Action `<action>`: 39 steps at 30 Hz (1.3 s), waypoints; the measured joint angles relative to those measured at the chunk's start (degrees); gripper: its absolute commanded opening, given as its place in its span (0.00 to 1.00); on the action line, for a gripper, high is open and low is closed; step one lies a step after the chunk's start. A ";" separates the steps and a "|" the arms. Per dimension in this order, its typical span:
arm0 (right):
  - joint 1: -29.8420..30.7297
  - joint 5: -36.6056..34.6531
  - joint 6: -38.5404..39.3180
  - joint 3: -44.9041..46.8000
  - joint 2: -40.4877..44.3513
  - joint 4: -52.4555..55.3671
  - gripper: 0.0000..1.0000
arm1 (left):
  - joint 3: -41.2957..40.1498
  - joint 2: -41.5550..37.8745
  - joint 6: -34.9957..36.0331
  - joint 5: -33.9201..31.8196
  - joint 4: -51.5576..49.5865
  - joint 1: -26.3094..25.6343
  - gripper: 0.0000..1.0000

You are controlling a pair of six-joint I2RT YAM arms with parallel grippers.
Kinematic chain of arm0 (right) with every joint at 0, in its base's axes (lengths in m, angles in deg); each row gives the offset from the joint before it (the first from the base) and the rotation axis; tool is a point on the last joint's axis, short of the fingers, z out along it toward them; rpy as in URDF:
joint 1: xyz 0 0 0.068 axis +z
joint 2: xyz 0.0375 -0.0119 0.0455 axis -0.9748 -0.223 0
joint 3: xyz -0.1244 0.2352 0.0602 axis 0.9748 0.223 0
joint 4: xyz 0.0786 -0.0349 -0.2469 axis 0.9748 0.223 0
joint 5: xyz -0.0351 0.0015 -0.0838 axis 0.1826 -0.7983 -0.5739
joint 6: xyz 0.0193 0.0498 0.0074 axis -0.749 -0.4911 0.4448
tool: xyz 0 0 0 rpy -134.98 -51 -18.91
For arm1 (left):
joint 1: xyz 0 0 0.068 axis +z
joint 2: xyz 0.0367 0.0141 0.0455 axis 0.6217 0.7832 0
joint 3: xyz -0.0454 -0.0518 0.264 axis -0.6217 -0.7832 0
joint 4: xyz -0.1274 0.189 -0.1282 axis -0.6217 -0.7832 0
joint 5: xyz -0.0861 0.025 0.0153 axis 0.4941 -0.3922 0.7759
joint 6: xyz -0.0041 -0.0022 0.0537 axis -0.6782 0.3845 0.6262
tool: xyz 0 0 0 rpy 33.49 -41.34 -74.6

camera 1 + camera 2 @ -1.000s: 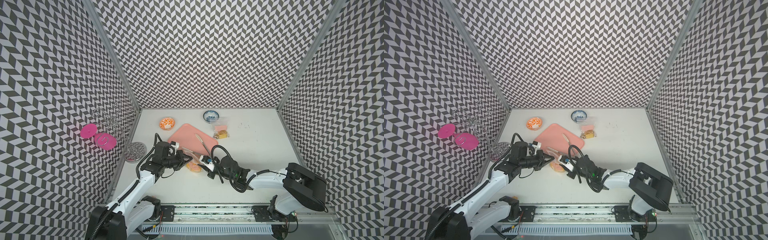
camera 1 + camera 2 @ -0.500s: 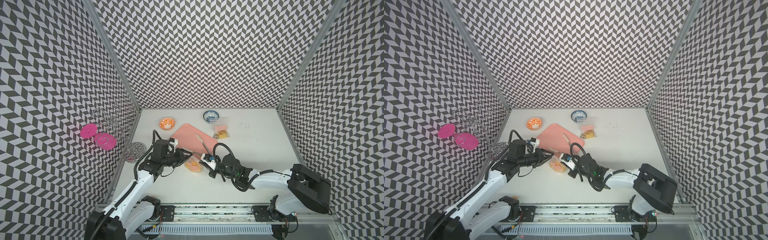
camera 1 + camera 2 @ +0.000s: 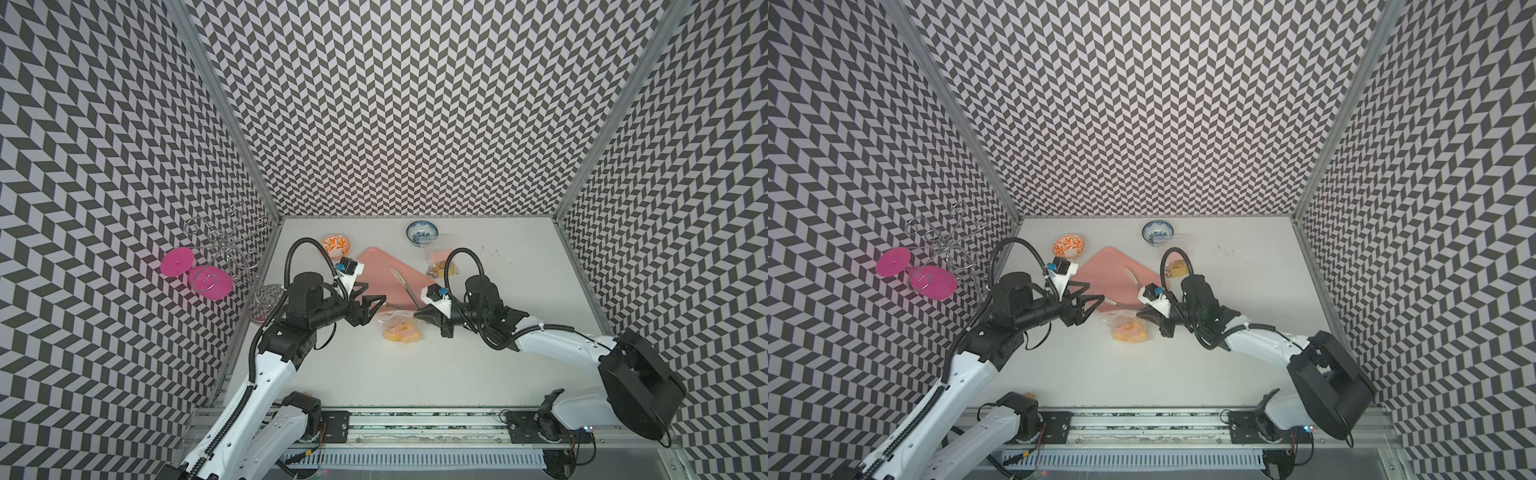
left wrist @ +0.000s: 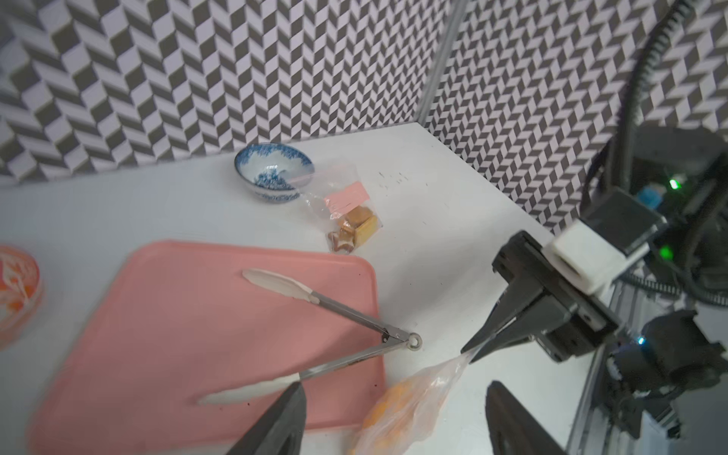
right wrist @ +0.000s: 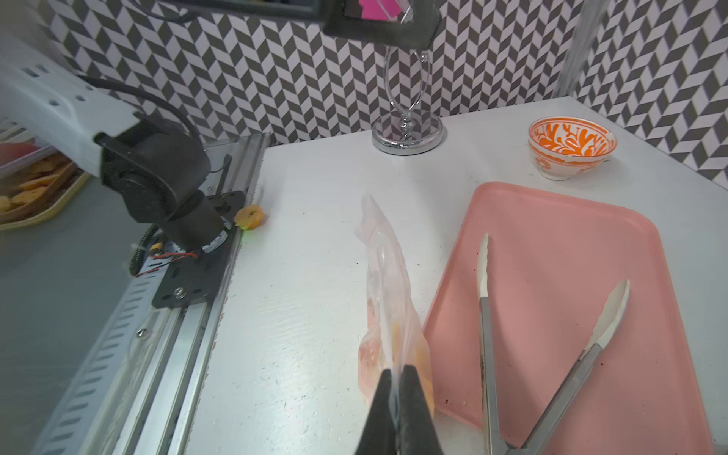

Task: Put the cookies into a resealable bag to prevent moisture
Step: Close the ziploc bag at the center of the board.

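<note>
Twin high overhead views; close wrist views across tray [image 4: 177, 315]

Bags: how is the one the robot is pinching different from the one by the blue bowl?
The pinched bag is gripped in the shut jaws of the right arm; the bag by the blue bowl lies untouched beside that blue bowl. The pinched bag shows yellow-orange cookies; the bag by the blue bowl shows brown cookies too. Both are clear plastic.

left gripper [image 3: 376, 291] released: jaws were shut on the bag [image 3: 400, 328], now spread wide and backed off, tips just clear of it. right gripper [image 5: 395, 378] went from slightly open to pinched on the bag's edge. Bag and cookies [image 3: 403, 336] slid slightly toward the right gripper.
</note>
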 measured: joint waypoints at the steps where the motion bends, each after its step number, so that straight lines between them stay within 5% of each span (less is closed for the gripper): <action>1: -0.59 2.29 1.05 -1.60 -0.79 1.77 0.00 | 0.04 0.81 4.52 1.68 0.00 -0.20 0.75; 6: -1.90 10.47 5.49 -8.15 -6.88 9.18 0.00 | 5.01 10.71 21.31 6.75 -4.66 -2.12 0.75; 10: -2.29 13.79 8.11 -11.96 -11.80 14.84 0.00 | 6.03 16.57 26.80 8.59 -4.83 -5.09 0.75; 19: -5.27 15.85 9.75 -15.45 -14.21 21.51 0.00 | 6.36 25.18 29.29 7.54 -4.79 -10.88 0.65; 34: -7.17 19.82 9.40 -16.37 -17.46 25.40 0.00 | 10.34 35.26 29.88 6.86 -2.93 -11.23 0.30; 39: -7.50 19.80 9.03 -16.37 -17.46 25.31 0.00 | 11.63 36.09 30.08 7.21 -3.98 -11.32 0.30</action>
